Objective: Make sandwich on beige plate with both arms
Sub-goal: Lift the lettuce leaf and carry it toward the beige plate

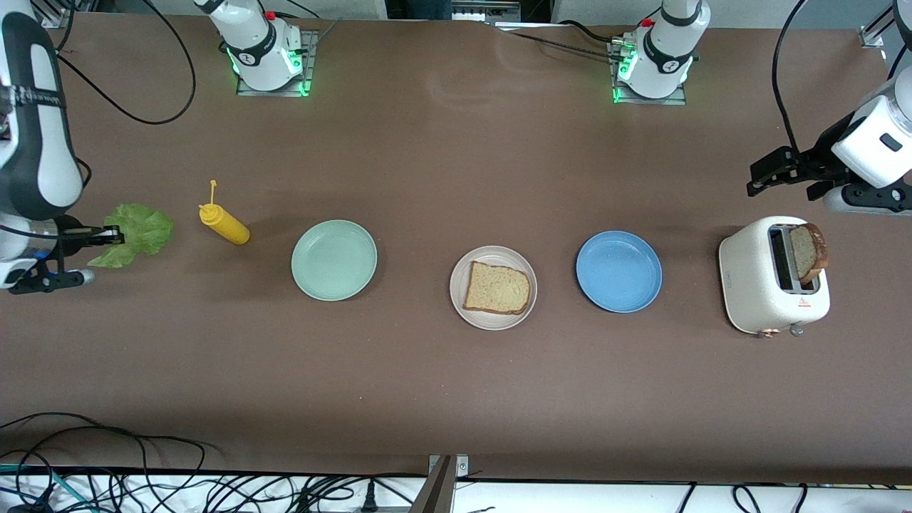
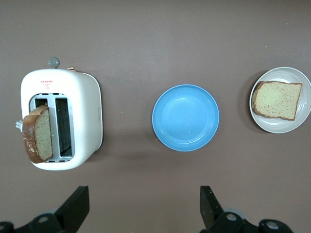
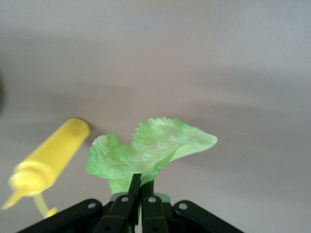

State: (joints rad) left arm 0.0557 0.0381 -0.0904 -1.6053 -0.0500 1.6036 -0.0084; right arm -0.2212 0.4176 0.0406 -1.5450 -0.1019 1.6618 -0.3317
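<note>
Brown worktop (image 1: pixel 456 370): limp, light lettuce (image 3: pixel 146 150) is pinched at its edge by the clenched right hand (image 3: pixel 141 191); the left hand (image 2: pixel 143 206) waits released high over the bare table.

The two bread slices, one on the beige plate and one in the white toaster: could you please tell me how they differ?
The tan bread slice on the round beige plate lies flat; the bread slice in the white toaster stands upright on edge, leaning out of a slot. The plate sits mid-table; the toaster stands toward the left arm's end. Both slices are tan with brown crusts, and neither is gripped.
</note>
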